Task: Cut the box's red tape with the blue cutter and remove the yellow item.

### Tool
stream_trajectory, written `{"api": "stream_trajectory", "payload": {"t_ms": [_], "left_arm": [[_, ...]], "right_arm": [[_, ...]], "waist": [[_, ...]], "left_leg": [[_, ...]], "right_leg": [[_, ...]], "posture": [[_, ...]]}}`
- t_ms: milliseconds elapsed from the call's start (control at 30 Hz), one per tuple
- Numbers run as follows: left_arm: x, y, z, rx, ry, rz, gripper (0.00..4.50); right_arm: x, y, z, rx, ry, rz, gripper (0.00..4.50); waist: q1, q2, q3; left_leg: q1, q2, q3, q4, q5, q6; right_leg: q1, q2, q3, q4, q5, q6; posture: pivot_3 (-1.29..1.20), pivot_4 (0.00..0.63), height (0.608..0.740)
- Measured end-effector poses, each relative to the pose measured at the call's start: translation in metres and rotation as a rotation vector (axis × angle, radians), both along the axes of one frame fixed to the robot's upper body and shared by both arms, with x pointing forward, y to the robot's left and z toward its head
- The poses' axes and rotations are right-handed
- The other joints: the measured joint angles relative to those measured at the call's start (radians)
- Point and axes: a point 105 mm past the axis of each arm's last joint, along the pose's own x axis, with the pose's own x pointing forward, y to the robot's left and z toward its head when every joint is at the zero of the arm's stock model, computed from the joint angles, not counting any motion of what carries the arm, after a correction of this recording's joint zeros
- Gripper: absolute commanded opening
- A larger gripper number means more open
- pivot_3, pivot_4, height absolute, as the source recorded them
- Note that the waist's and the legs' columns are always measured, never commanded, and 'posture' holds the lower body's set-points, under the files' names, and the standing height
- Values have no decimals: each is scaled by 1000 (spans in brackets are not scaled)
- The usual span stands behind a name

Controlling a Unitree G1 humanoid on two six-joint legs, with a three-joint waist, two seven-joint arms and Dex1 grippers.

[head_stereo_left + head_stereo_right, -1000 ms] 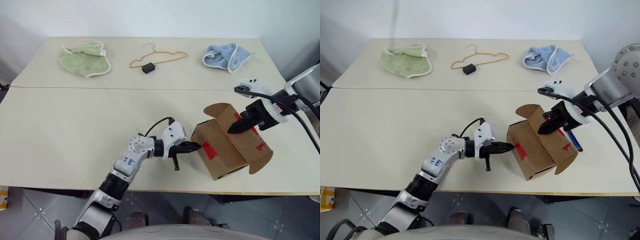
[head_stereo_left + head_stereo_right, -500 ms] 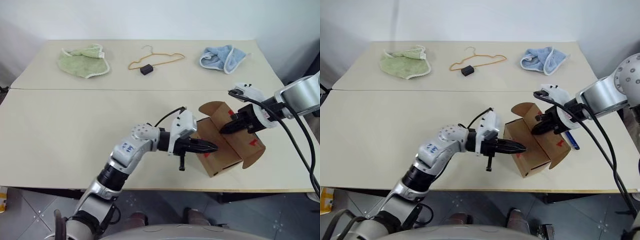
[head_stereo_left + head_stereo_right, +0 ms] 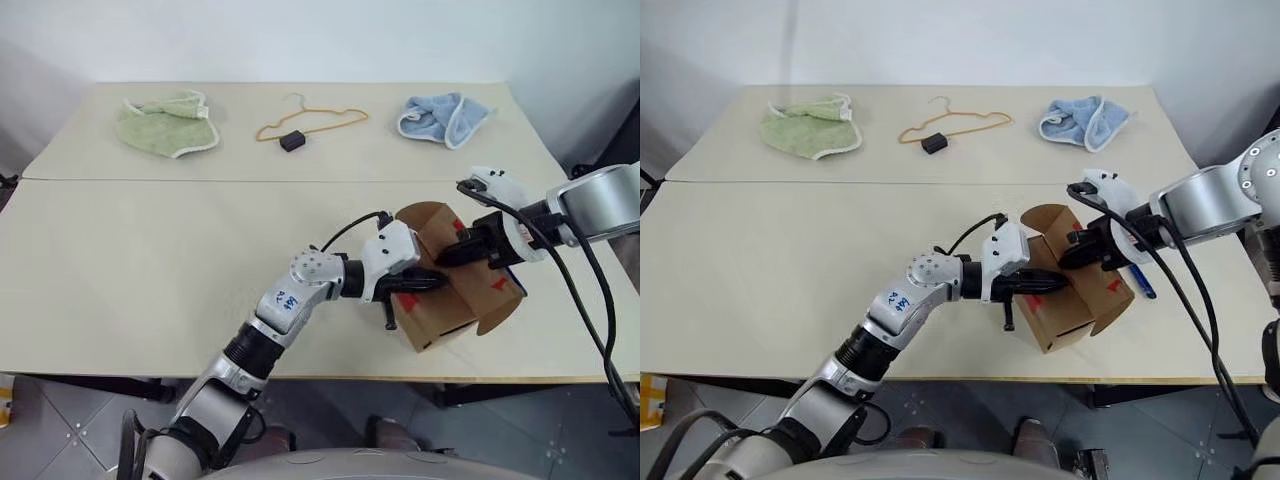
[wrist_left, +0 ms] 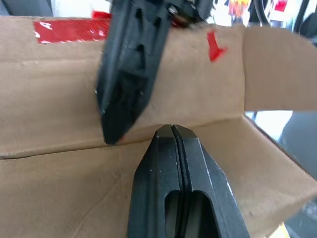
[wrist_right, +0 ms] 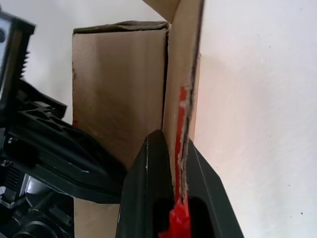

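A green cloth (image 3: 165,122) lies at the far left of the table (image 3: 120,260), well back from the near edge, with a wide bare stretch of tabletop in front of it. Further right along the back sit a wire hanger (image 3: 310,118) with a small black block, then a blue cloth (image 3: 442,116) near the far right corner. The left gripper (image 3: 432,283) reaches in level across the middle, its fingers pressed together with nothing between them, tip over the box (image 3: 445,305). The box stands close to the table's near edge, flaps open, with torn red tape (image 3: 409,301) on its side and flaps. The right gripper (image 3: 450,256) is clenched on one raised flap, pinching the cardboard edge and its red strip. Just right of the box, the blue cutter (image 3: 1143,285) lies on the table near the right edge.
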Motion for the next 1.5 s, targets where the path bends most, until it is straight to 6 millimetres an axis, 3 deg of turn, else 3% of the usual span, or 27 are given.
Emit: {"api": "stream_trajectory", "payload": {"t_ms": [200, 300, 467, 700, 967, 1000, 1100, 1233, 1333, 1467, 1500], "left_arm": [[-2, 15, -8, 62, -19, 6, 0], [-1, 24, -15, 19, 43, 34, 0], [1, 50, -25, 15, 87, 75, 0], [15, 86, -36, 61, 118, 189, 0], [25, 100, -35, 49, 164, 273, 0], [26, 103, -35, 52, 174, 284, 180], [32, 117, -36, 71, 193, 336, 869], [36, 128, -30, 75, 154, 360, 2112], [46, 147, -6, 19, 45, 393, 3028], [55, 186, 28, -3, -100, 459, 4279], [55, 188, 29, -4, -104, 459, 4410]], "right_arm": [[4, -23, 4, -14, -18, -85, 23], [6, -43, 0, -54, -28, -152, 23], [7, -59, -11, -68, -29, -191, 23], [10, -48, -40, -30, 1, -168, 23], [14, -38, -52, 46, -20, -185, 23], [14, -36, -54, 62, -23, -188, 6], [15, -29, -57, 116, -49, -194, 649], [11, -26, -50, 173, -112, -181, 1991], [-1, -29, -32, 225, -229, -100, 3025], [-14, -36, 3, 314, -490, 58, 4411], [-14, -37, 4, 315, -502, 67, 4478]], "waist": [[0, -4, -3], [3, -4, -5], [5, -4, -5], [5, 1, -2], [4, 1, -2], [4, 1, -2], [1, 1, -2], [2, 2, -2], [8, 2, -1], [2, 2, -1], [2, 2, -1]], "left_leg": [[6, 1, 0, -1, -3, 5], [8, 1, 0, -1, -3, 6], [8, 1, -1, -1, -3, 5], [5, 0, -1, -1, -2, 3], [-3, 0, 0, -2, 1, -2], [-3, 0, 0, -2, 1, -2], [-3, 0, 1, -2, 1, -2], [-3, 0, 1, -2, 1, -2], [-5, 0, 0, -2, 1, -1], [-5, 0, 2, -2, -1, -1], [-5, 0, 3, -2, -1, -1]], "right_leg": [[6, 1, 0, -2, -1, -1], [9, 1, 0, -5, -1, -2], [9, 1, 0, -4, -1, -2], [6, 1, 0, -1, 0, -1], [-3, 1, 0, -3, 0, 0], [-3, 1, 0, -3, 0, 0], [-3, 1, 0, -2, 1, 0], [-3, 1, 0, -2, 1, 0], [-4, 1, 0, -3, 1, 0], [-4, 1, 0, -5, 1, 2], [-4, 1, 0, -5, 1, 2]], "posture": [[0, 150, 740], [0, 150, 740], [0, 150, 740], [0, 150, 740], [0, 150, 740], [0, 150, 740], [0, 150, 740], [0, 150, 740], [0, 150, 740], [0, 150, 740], [0, 150, 740]]}}
